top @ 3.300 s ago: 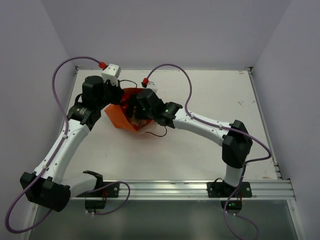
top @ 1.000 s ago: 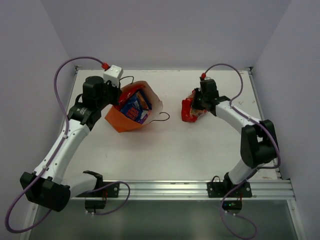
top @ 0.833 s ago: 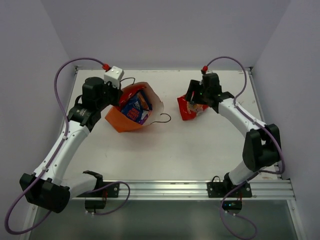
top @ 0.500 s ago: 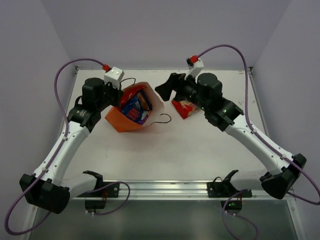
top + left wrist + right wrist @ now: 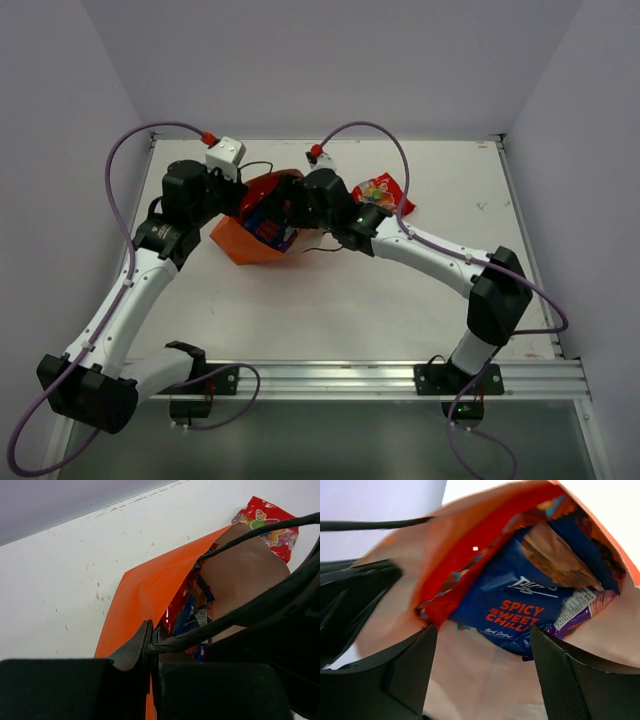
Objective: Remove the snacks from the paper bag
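Down inside the bag most of the load is hidden from me: the packets overlap, and the paper walls cut off their edges. From above, my right wrist covers part of the bag's mouth, but a blue packet inside still shows there. A crumpled brownish packet lies deep in the bag, its print too creased to read. A red packet is squeezed along the left wall, edge on.

On the blue packet I read "SPICY SWEET CHILLI" in orange letters. The white script above is too blurred to make out, and the line beneath is too small. A white label with fine print sits on a purple packet beside it, unreadable.

My right jaws stand wide apart at the bag's mouth, holding nothing. The blue packet lies between them and a little deeper; whether a tip touches it I cannot tell. My left jaws are pressed together on a dark handle at the bag's rim.

The bag lies on its side on the counter, left of centre. One red candy-print packet lies outside it on the counter, just beyond my right arm.
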